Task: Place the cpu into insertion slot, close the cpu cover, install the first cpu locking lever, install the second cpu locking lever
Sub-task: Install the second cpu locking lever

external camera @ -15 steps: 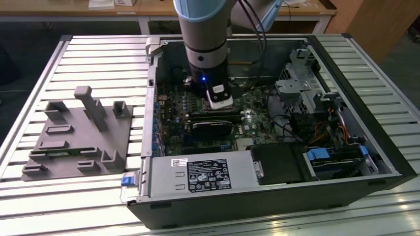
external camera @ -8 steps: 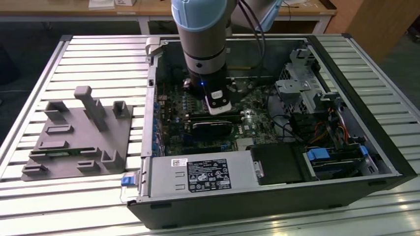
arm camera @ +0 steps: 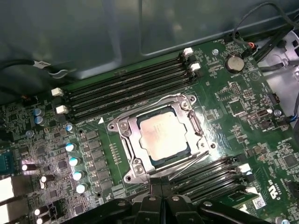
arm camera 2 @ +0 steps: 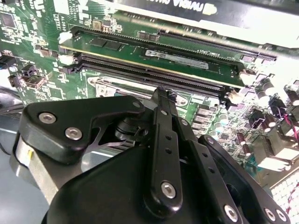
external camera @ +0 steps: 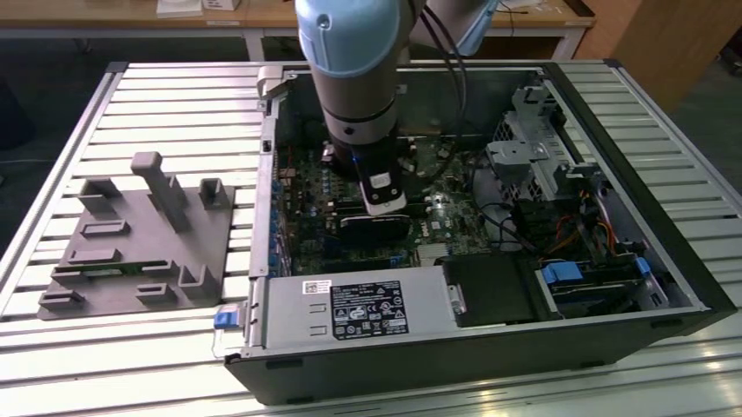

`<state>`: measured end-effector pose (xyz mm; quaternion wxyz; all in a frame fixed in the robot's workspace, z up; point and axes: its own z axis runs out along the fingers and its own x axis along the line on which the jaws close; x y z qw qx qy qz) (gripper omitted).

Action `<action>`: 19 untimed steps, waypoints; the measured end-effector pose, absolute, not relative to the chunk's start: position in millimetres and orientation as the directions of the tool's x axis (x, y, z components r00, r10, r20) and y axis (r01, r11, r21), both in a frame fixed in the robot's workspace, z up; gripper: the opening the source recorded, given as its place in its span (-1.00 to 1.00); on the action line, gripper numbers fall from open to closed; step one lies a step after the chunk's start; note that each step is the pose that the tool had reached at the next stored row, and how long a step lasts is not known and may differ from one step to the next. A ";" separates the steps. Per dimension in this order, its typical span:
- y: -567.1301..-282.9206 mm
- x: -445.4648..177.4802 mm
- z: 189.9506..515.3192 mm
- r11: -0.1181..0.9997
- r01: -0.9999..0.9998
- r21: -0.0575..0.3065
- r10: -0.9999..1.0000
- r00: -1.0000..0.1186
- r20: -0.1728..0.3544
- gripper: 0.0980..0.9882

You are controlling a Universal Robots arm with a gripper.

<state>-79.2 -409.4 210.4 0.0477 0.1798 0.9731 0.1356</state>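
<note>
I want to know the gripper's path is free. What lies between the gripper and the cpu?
In the first wrist view, just the cpu cover's near edge and socket frame separate the gripper from the cpu.

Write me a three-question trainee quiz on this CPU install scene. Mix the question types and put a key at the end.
1. True or false: the cpu already lies in the socket on the motherboard.
2. Multiple choice: the cpu cover is A) standing upright, B) lying flat around the chip, C) off on the table.
3. Fill in: in the exterior view, the grey fixture block sits on the slatted table to that view's ____ of the computer case.

Key: 1 true; 2 B; 3 left. The hand hangs over the board beside the socket.
</note>
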 end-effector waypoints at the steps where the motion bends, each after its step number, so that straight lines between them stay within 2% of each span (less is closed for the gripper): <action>1: -410.7 -79.7 209.8 0.897 0.337 0.287 0.363 -0.931 -0.042 -0.98; 9: -415.5 -83.5 204.3 0.880 0.337 0.334 0.365 -0.931 -0.022 -0.98; 19: -415.5 -88.2 197.1 0.879 0.336 0.338 0.364 -0.931 -0.020 -0.98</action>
